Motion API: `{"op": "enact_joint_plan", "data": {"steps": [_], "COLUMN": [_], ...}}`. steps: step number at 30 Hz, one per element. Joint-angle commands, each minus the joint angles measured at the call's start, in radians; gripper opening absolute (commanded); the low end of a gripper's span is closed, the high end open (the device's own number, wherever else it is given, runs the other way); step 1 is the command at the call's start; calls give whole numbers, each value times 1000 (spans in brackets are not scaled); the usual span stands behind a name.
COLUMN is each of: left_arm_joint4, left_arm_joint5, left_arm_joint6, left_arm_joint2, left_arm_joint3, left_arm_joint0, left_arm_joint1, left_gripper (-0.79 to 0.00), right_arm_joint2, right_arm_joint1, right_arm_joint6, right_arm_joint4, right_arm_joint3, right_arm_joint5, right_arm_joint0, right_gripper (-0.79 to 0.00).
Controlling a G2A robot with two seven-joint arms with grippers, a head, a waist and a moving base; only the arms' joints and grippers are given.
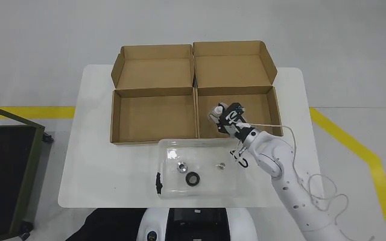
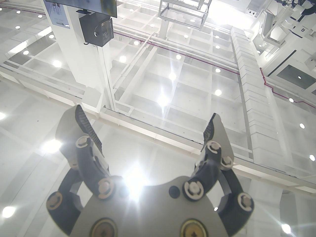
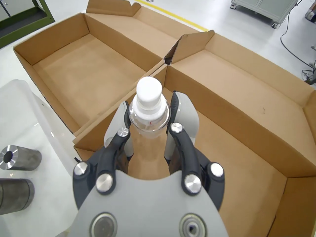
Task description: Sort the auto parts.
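Observation:
My right gripper (image 3: 150, 111) is shut on a clear bottle-shaped part with a white cap (image 3: 149, 94). It holds the part above the right cardboard box (image 3: 234, 104), close to the wall shared with the left cardboard box (image 3: 81, 65). From above, the right gripper (image 1: 226, 115) and its white-capped part (image 1: 216, 111) hang over the near left corner of the right box (image 1: 262, 108). The left box (image 1: 154, 117) holds nothing. My left gripper (image 2: 148, 127) is open with nothing between its fingers, pointing up at a ceiling.
A clear tray (image 1: 169, 181) stands on the white table (image 1: 90, 156) in front of the boxes. It holds a silver ring (image 1: 181, 167), a black ring (image 1: 193, 178) and a small metal piece (image 1: 221, 164). Two metal cylinders (image 3: 19, 157) (image 3: 14, 196) lie near the gripper.

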Motion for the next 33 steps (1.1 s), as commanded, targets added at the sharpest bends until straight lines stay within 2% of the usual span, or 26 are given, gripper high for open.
{"op": "enact_joint_plan", "data": {"steps": [1, 5, 7, 8, 9, 10, 11, 12, 15, 17, 23, 33], "left_arm_joint4": [0, 0, 0, 0, 0, 0, 0, 0, 0, 0, 0, 0], "left_arm_joint5": [0, 0, 0, 0, 0, 0, 0, 0, 0, 0, 0, 0], "left_arm_joint6": [0, 0, 0, 0, 0, 0, 0, 0, 0, 0, 0, 0], "left_arm_joint2": [0, 0, 0, 0, 0, 0, 0, 0, 0, 0, 0, 0], "left_arm_joint3": [0, 0, 0, 0, 0, 0, 0, 0, 0, 0, 0, 0], "left_arm_joint0": [0, 0, 0, 0, 0, 0, 0, 0, 0, 0, 0, 0], "left_arm_joint1": [0, 0, 0, 0, 0, 0, 0, 0, 0, 0, 0, 0], "left_gripper": [0, 0, 0, 0, 0, 0, 0, 0, 0, 0, 0, 0], "right_arm_joint2": [-8, -23, -28, -30, -31, -32, -34, -36, -42, -40, 5, 114], "right_arm_joint1": [-2, -6, -8, -9, -9, -10, -11, -11, -13, -13, -1, 45], "right_arm_joint6": [18, 30, 33, 33, 34, 36, 37, 37, 36, 33, 47, 138], "right_arm_joint4": [2, 10, 11, 11, 12, 13, 13, 13, 13, 11, -7, -31], "right_arm_joint3": [20, 52, 62, 67, 71, 75, 78, 83, 93, 82, -32, -321], "right_arm_joint5": [2, 7, 10, 11, 14, 16, 16, 15, 14, 19, 2, -239], "right_arm_joint0": [12, 33, 39, 42, 45, 47, 49, 52, 60, 59, 14, -188], "right_gripper": [-785, -760, -656, -563, -416, -376, -142, -102, -80, 0, 0, 0]}}
